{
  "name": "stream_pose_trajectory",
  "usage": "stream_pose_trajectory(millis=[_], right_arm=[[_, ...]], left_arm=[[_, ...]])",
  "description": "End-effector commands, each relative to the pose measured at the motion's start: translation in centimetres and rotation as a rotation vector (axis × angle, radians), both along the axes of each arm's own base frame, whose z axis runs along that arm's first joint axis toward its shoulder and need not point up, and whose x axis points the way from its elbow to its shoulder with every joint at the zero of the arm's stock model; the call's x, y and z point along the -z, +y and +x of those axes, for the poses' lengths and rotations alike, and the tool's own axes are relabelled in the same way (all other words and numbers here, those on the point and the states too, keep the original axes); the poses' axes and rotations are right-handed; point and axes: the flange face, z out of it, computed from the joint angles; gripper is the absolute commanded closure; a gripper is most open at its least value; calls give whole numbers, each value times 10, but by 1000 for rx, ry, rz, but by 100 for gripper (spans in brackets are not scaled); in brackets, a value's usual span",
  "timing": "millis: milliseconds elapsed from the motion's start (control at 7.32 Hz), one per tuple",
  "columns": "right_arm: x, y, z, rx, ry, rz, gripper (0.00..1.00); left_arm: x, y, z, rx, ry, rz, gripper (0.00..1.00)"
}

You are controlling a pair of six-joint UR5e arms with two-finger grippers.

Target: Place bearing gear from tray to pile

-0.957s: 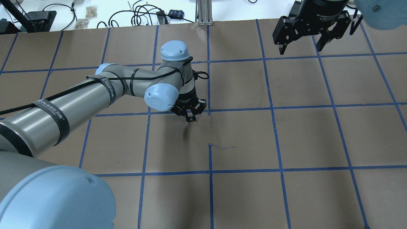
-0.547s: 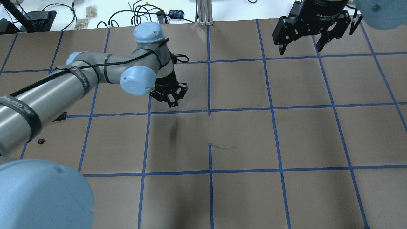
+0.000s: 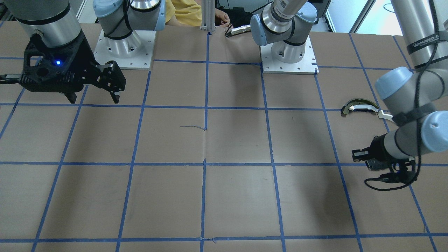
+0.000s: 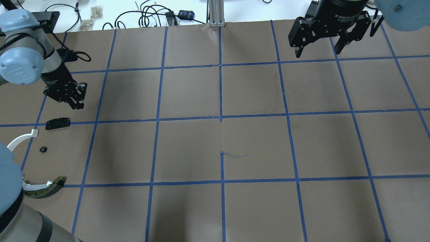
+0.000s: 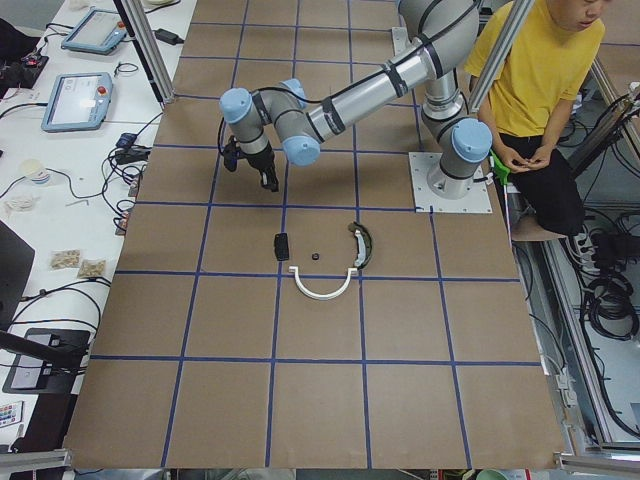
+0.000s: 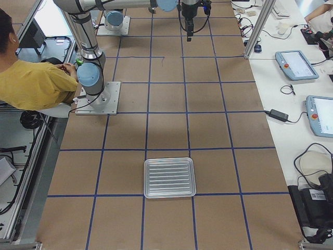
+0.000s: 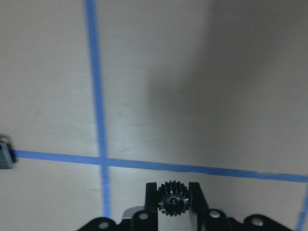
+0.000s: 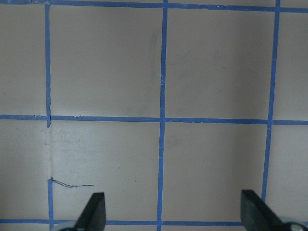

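My left gripper [image 7: 173,195] is shut on a small black toothed bearing gear [image 7: 172,198], held between its fingertips above the brown paper. In the overhead view the left gripper [image 4: 75,102] hangs just behind the pile at the table's left. The pile holds a flat black plate [image 4: 57,123], a thin white arc strip [image 4: 20,139], a small black round part [image 4: 42,149] and a dark-and-tan curved piece [image 4: 45,188]. The metal tray [image 6: 169,177] stands at the table's far right end and looks bare. My right gripper [image 4: 317,52] is open and empty, high over the back right.
Brown paper with a blue tape grid [image 4: 220,117] covers the table. Cables and small devices [image 4: 151,16] lie beyond the back edge. A person in yellow [image 5: 545,90] sits behind the robot bases. The curved piece also shows in the front-facing view [image 3: 360,106], beside the left arm.
My left arm has swung left from the table's middle to beside the pile, its gripper staying shut. The pile has come into view. The right arm has not moved.
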Motion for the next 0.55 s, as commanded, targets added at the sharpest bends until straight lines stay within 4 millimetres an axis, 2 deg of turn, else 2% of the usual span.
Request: stream_pose_trajectory(millis=[0, 137, 410], right_arm=[[-1, 0, 0, 0, 1, -1, 0], [0, 0, 0, 0, 0, 1, 0], [-1, 1, 2, -5, 0, -1, 0]], left_arm=[[26, 57, 106, -80, 59, 54, 100], [49, 81, 131, -120, 92, 80, 100], [76, 91, 131, -135, 125, 124, 100]])
